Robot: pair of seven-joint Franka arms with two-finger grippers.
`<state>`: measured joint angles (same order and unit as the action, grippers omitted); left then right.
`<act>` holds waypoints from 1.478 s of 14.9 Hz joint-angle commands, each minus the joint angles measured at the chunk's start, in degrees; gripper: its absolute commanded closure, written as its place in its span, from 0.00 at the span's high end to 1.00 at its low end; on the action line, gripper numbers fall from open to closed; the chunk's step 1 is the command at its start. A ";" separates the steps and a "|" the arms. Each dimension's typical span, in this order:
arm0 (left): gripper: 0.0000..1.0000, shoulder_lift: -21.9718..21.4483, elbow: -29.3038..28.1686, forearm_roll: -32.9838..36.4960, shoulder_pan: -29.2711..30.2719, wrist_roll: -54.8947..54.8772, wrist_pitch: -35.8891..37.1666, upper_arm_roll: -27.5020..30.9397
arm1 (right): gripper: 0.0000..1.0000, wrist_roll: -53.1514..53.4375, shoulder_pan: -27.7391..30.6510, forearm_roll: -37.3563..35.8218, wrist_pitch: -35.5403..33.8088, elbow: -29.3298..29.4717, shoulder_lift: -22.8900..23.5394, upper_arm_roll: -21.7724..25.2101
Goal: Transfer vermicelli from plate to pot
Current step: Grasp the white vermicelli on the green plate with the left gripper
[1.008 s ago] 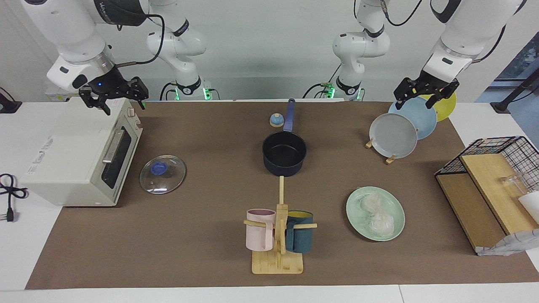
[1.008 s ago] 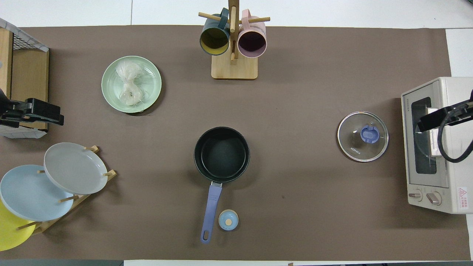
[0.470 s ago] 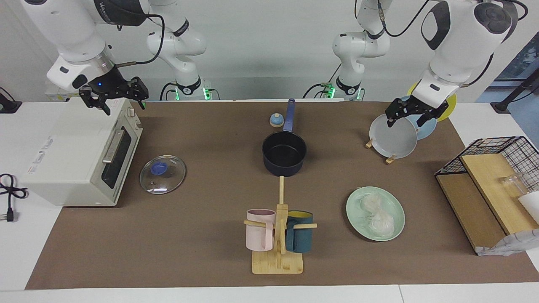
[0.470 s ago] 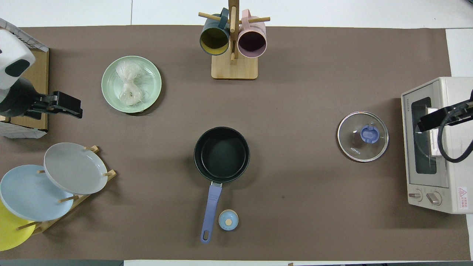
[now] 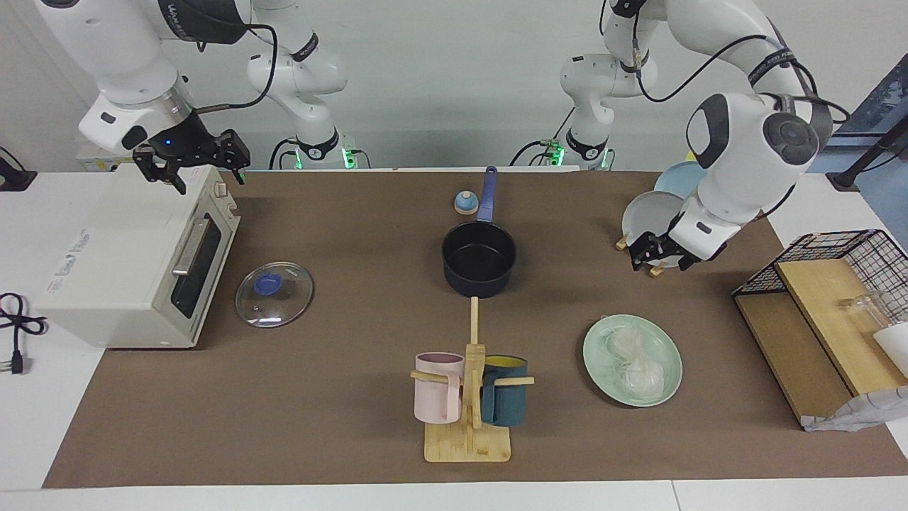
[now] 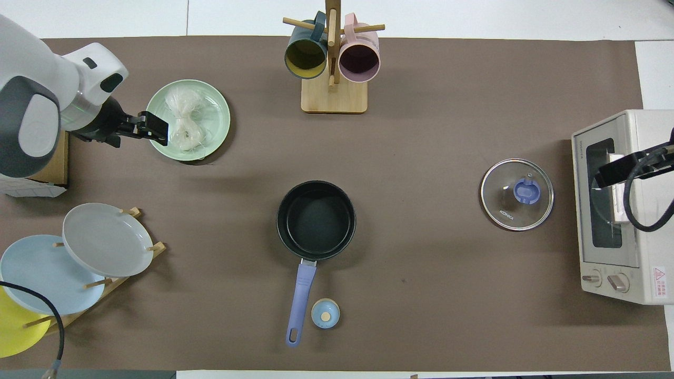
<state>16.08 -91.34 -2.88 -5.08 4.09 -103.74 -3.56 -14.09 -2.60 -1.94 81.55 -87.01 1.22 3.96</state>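
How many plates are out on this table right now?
4. Three stand in a wooden rack at the left arm's end: a grey plate, a light blue plate and a yellow plate. The mint-green plate lies flat, farther from the robots, holding vermicelli.

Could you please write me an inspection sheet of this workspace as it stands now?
Surface: brown mat over a white table.
Job's things: vermicelli lies on the plate; the pot holds nothing, handle toward the robots.
Clutter: glass lid, toaster oven, mug tree with two mugs, plate rack, small blue knob, wire basket.
Grippers: left gripper in the air over the mat between rack and plate, holding nothing; right gripper waits open over the toaster oven.
Cables: black power cord on the table beside the toaster oven.
Surroundings: white wall.
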 commanded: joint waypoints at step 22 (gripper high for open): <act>0.83 14.77 -1.48 3.32 -1.95 -5.59 -24.50 0.66 | 1.00 0.64 0.58 1.15 0.36 -1.32 -1.14 -0.09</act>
<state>30.93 -92.03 -1.04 -6.57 -1.09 -126.67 -3.37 -14.09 -2.60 -1.94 81.55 -87.01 1.22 3.96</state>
